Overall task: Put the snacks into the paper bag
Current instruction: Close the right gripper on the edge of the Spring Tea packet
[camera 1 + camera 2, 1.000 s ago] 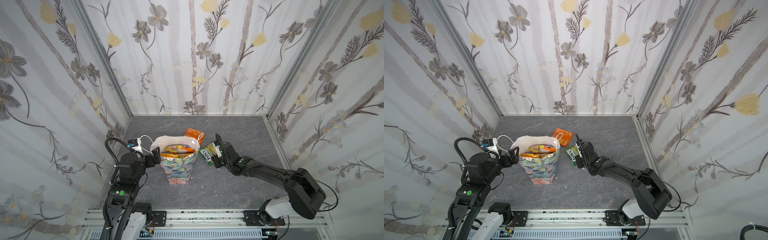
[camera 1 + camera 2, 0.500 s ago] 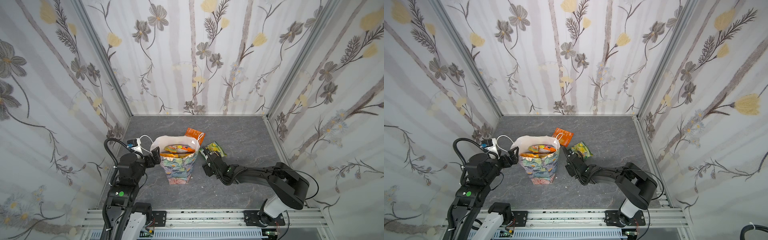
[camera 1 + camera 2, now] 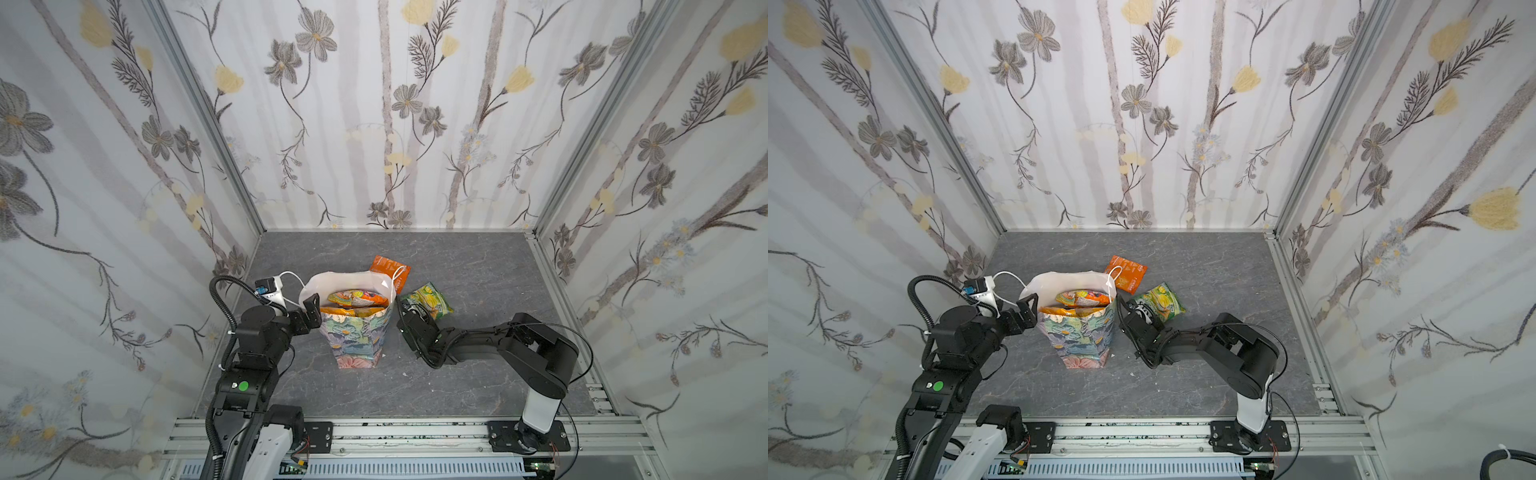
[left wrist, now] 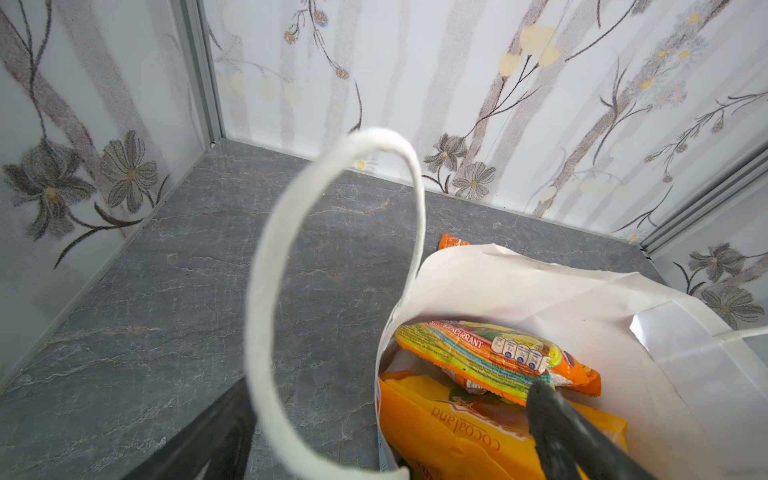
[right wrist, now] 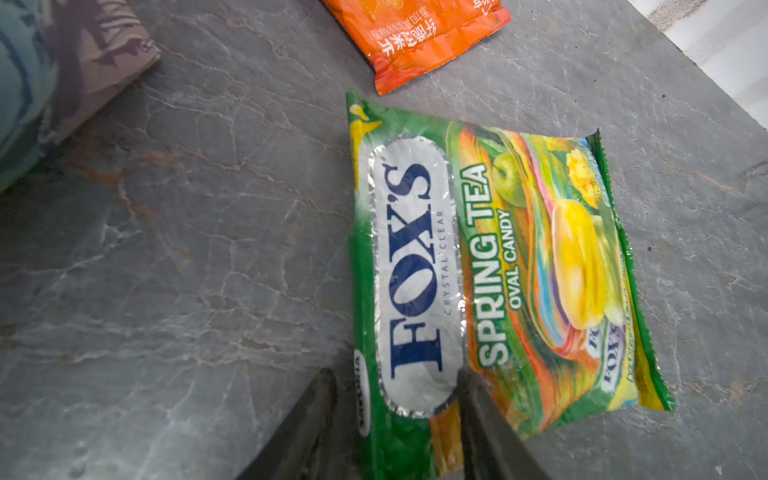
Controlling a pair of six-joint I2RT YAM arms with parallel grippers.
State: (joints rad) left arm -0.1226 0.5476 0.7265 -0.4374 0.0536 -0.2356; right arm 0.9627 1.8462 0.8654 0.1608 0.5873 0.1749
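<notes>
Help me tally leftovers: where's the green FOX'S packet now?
In both top views the green FOX'S packet lies flat on the table right of the paper bag, just in front of the orange packet, with the right gripper at its near end.

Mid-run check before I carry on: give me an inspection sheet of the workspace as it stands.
Surface: grey marbled tabletop.
Job's things: paper bag upright, holding a striped packet and an orange-yellow packet; green packet and orange packet lie outside it on the table.
Clutter: one pale speck in front of the bag.
Grippers: left gripper open, jaws astride the bag's wall; right gripper at the green packet's end, jaws apart, grip unclear.
Cables: black conduit loops on the left arm; the bag's white handle loops by the left gripper.
Surroundings: floral walls on three sides; metal rail in front.
</notes>
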